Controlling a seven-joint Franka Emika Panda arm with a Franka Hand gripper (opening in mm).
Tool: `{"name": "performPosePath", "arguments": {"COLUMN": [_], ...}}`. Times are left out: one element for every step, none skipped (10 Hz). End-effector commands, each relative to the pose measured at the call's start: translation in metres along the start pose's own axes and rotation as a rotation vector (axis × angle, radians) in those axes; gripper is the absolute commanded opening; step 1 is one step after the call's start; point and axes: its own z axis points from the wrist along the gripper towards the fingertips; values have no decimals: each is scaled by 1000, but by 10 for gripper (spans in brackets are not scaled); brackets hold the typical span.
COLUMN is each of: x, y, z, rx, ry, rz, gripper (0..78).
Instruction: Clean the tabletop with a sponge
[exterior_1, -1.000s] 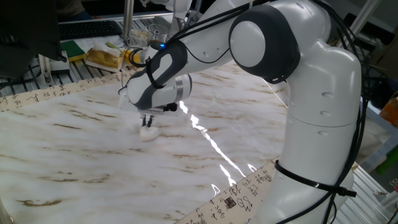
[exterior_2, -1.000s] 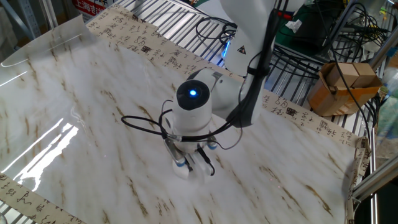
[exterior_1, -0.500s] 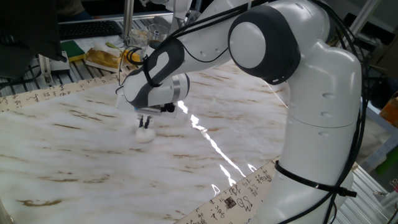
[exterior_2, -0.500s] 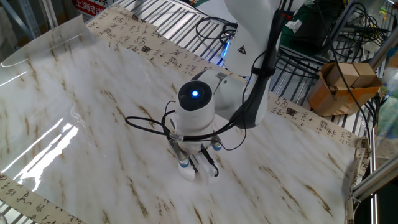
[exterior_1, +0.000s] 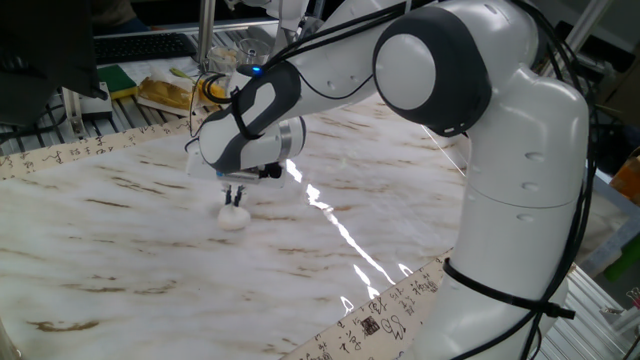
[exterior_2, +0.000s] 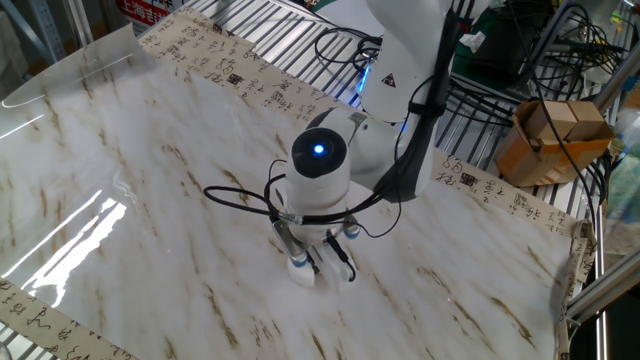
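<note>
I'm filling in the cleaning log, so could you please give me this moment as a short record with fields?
surface: marble-patterned tabletop, beige border with black characters
tool: white sponge, lying on the tabletop
gripper: gripper pointing down onto the sponge, fingers closed on it
sponge position: near the middle of the tabletop
background: yellow and green clutter beyond the far edge

The pincer (exterior_1: 235, 199) is dragging the sponge (exterior_1: 233, 217) across the table (exterior_1: 120, 250), sliding slightly towards the lower left in one fixed view and towards the lower right in the other fixed view (exterior_2: 318, 268), the arm following.
</note>
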Motion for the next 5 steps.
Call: {"name": "performPosePath", "arguments": {"x": [-7,-13,-16,-24,-30], "y": [-6,-12,-16,-27,-36], "z": [-3,-7,-9,-15,-19], "rx": [57,59,62,67,69], "ry": [-9,-5,1,9,12], "rz": [-56,-73,-84,-113,-132], "gripper": [11,11,11,11,11]}}
